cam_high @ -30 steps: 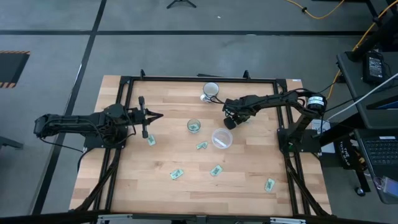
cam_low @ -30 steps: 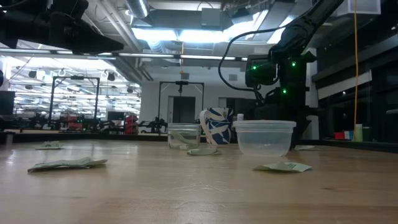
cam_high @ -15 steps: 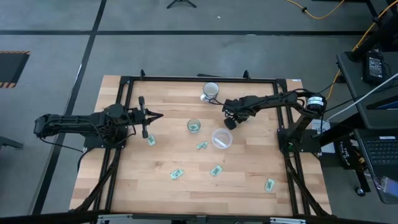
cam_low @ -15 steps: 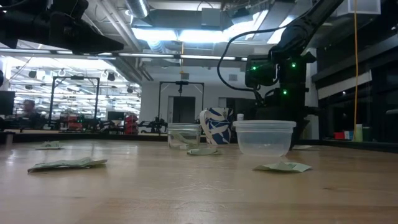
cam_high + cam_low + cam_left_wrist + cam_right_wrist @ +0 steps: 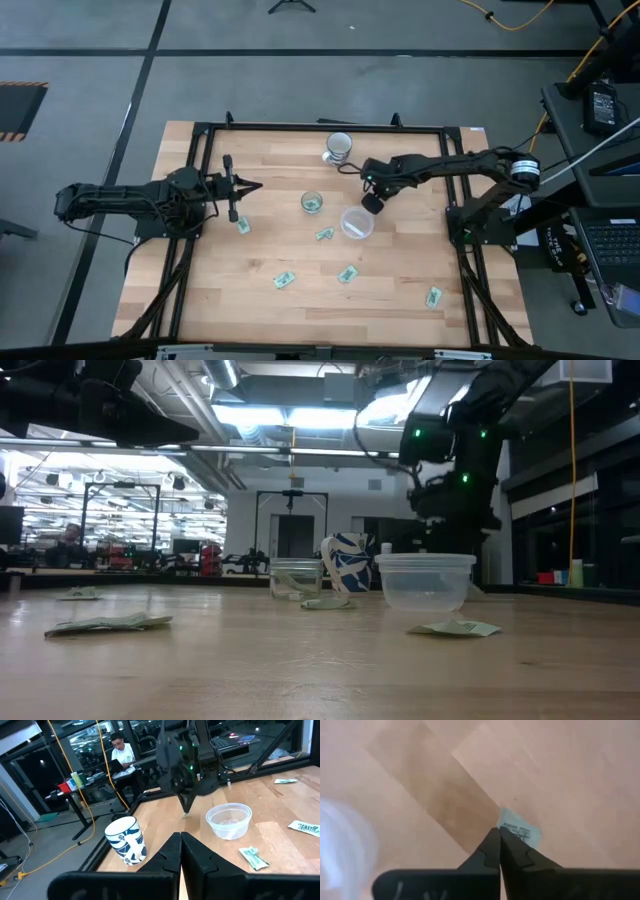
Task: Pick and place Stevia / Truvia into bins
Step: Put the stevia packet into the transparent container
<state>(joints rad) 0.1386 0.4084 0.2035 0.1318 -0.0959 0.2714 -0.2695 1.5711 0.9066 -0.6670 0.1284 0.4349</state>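
Small green-white packet [image 5: 521, 831], flat.

Overhead and table-level cameras share the table [image 5: 300, 300]; wrist cameras look close.

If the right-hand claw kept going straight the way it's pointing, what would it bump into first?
Probably the wooden table. The right gripper points down, jaws shut on a green-and-white packet, so that packet would likely touch the wood first. The plastic bin sits just beside it.

Right claw [image 5: 371, 204] hangs beside the white plastic cup [image 5: 356, 223]; packets [image 5: 285, 279] lie scattered.
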